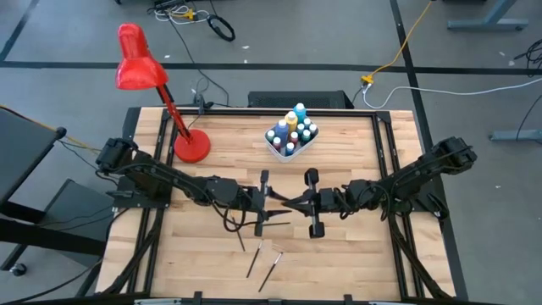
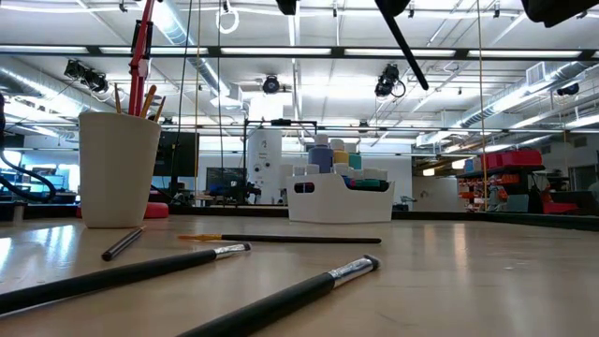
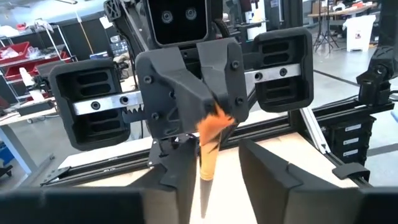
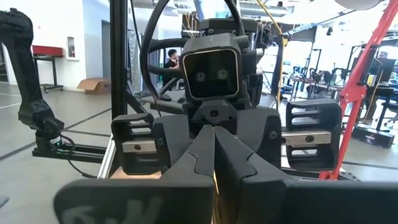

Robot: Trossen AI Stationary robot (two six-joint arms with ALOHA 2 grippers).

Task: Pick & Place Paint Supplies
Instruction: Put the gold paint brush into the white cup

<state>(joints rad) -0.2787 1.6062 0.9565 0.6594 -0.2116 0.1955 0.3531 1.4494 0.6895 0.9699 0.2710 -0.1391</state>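
Above the table's middle my two grippers meet tip to tip. My right gripper [image 4: 214, 168] is shut on a paintbrush [image 3: 205, 168] with orange bristles. My left gripper [image 3: 217, 186] faces it, open, one finger on either side of the brush's shaft; whether they touch it I cannot tell. Four loose dark-handled paintbrushes [image 1: 254, 258] lie flat on the near part of the table. Several small paint bottles [image 1: 292, 131] stand in a white tray [image 1: 275, 146] at the far side. My right gripper pinches the paintbrush at its orange bristle end [image 3: 214, 121] between its two shut fingers. The fingers come level from the table's right. The brush is lifted clear of the table, and its shaft slants away toward my left gripper.
A red desk lamp [image 1: 140, 68] stands on its round base [image 1: 192, 148] at the far left. In the low view a beige cup [image 2: 117, 168] holding a few sticks stands on the left side of the table. Bare wood lies at the near right.
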